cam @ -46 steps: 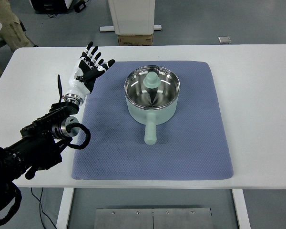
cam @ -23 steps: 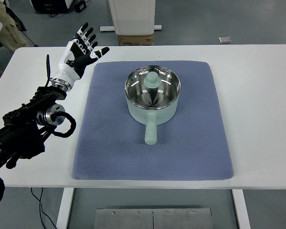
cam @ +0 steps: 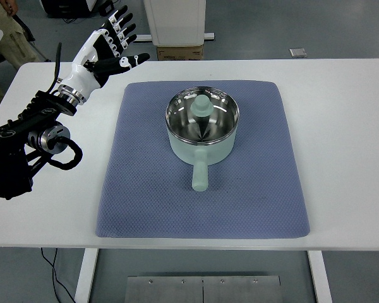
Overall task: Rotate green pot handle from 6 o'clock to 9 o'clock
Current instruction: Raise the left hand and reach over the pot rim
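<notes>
One hand (cam: 107,47) is in view, the left, raised over the far left corner of the white counter (cam: 341,126) with its fingers (cam: 121,24) spread apart and holding nothing. It is well apart from the green pot (cam: 202,126) and touches neither it nor the blue mat (cam: 202,208). The right arm does not show.

The pot sits upright on the far half of the mat, roughly in the middle from side to side. A lid with a round knob (cam: 202,107) looks to be lying inside the steel bowl. The pot handle (cam: 199,175) points straight toward the robot's side, which is the 6 o'clock position.

By that reading none of the turn is done. All of the job remains: bring the hand down to the handle, take hold of or push against it, and swing it a quarter turn toward the left edge so it ends at 9 o'clock.
</notes>
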Tool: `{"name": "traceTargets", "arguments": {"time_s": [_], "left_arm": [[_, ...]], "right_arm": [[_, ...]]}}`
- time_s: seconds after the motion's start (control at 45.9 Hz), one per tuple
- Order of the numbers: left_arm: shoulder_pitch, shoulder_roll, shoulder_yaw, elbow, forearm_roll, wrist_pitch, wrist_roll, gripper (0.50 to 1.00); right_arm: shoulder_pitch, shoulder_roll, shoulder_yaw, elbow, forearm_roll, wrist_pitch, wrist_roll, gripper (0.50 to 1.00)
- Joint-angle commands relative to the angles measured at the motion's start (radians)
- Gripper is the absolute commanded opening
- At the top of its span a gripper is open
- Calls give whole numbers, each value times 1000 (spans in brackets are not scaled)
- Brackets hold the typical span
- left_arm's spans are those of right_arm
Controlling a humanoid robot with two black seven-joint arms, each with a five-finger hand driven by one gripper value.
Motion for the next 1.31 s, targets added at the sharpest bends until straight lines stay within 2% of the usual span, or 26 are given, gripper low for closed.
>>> {"name": "traceTargets", "arguments": {"time_s": [0.0,0.479,0.914,1.284], "left_arm": [[-3,9,-1,-10,37,0,0,1000],[-26,5,-27,-20,191,0,0,1000],[-29,92,-30,-234,349,5,0,1000],[-55,146,-29,-348,493,-1,0,1000]], "right_arm": [[0,0,0,0,0,0,0,1000],[0,0,0,0,0,0,0,1000],[0,0,0,0,0,0,0,1000],[0,0,0,0,0,0,0,1000]]}}
